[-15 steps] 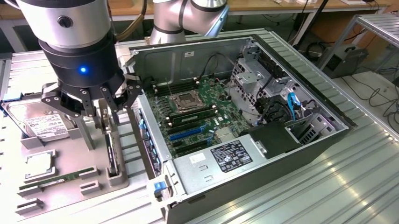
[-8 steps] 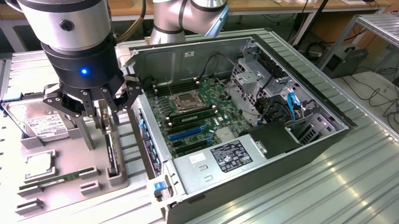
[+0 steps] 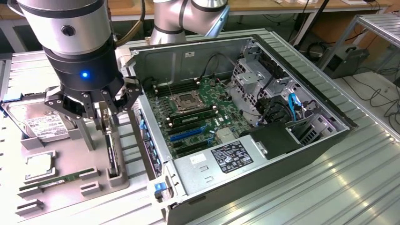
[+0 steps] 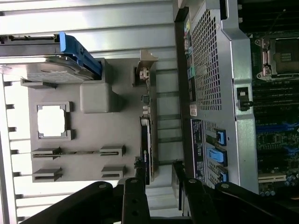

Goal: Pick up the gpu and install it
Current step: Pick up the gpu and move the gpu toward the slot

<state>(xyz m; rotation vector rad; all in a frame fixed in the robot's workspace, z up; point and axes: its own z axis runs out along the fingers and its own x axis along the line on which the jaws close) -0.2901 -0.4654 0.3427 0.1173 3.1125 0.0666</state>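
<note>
Exterior view: the claw (image 3: 106,117) hangs part open and empty, just above the gpu (image 3: 111,145). The gpu stands on edge in a slot of the grey tray (image 3: 93,164), just beside the open computer case (image 3: 162,61), on the desk (image 3: 350,187).

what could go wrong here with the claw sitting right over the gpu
1. The gpu stands on its thin edge in the grey holder, and the open claw hangs just above it. A finger slightly off line could strike the card's top edge or tip it rather than straddle it.
2. The computer case wall stands close beside the card, so the finger on that side may scrape it.
</note>
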